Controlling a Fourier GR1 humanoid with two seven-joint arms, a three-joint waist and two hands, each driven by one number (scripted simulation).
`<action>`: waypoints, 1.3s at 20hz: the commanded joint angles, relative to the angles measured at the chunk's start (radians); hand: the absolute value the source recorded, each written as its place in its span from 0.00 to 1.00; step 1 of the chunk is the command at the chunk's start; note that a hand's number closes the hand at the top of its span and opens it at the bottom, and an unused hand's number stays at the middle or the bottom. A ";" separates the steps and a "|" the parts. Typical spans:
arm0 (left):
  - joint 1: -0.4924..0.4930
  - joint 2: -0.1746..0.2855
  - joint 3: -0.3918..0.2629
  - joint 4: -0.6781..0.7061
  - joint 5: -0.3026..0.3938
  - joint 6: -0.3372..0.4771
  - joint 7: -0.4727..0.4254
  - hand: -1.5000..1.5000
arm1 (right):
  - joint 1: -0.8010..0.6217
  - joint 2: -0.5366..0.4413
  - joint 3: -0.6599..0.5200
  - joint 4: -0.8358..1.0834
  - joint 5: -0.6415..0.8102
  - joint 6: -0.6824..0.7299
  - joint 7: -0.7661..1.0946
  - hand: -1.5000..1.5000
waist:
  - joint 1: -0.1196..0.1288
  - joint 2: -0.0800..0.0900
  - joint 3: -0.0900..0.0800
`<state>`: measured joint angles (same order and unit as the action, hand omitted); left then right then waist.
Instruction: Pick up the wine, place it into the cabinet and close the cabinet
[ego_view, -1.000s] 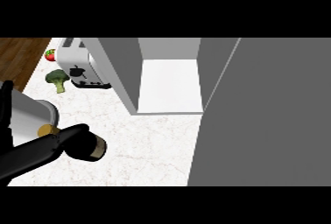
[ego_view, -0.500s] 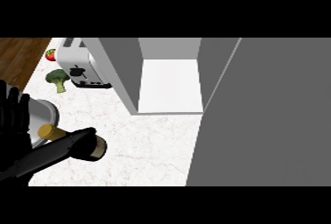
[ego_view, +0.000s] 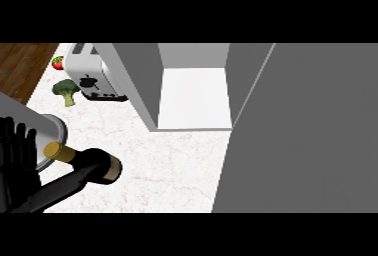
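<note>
Counter (ego_view: 170, 165): wine (ego_view: 81, 177) unmoved, left hand (ego_view: 18, 150) further in.

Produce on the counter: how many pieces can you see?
2. A broccoli lies left of the toaster; a red fruit sits beyond it, at the far left edge of the counter. Others may be hidden behind the cabinet.

Left hand (ego_view: 15, 165) showed at the left edge, black all over, matte finish; fingers (ego_view: 20, 142) were slim and rod-shaped with rounded tips, thin lighter lines marking the gaps between them; lower down, palm and wrist merged into one dark mass, detail too dark to tell
</note>
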<state>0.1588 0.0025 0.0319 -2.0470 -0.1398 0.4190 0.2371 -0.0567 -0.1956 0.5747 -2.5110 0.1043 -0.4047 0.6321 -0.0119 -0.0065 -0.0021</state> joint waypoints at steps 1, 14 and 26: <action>0.032 -0.002 0.033 0.081 0.036 -0.002 -0.090 0.00 | 0.085 -0.056 0.045 -0.227 0.124 -0.010 0.057 0.00 | -0.008 -0.001 0.000; 0.076 0.032 0.120 0.316 0.226 -0.113 -0.327 0.00 | 0.030 -0.110 0.063 -0.198 0.122 -0.053 0.061 0.00 | -0.005 0.001 0.001; 0.025 0.026 0.209 0.645 0.281 -0.176 -0.586 0.00 | -0.079 -0.112 0.039 -0.139 0.111 -0.104 0.102 0.00 | 0.001 0.004 0.000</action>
<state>0.2210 0.0245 0.2032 -1.5268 0.1185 0.2679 -0.2679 -0.1318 -0.2843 0.6353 -2.5029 0.1218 -0.5172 0.6591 -0.0123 -0.0047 -0.0019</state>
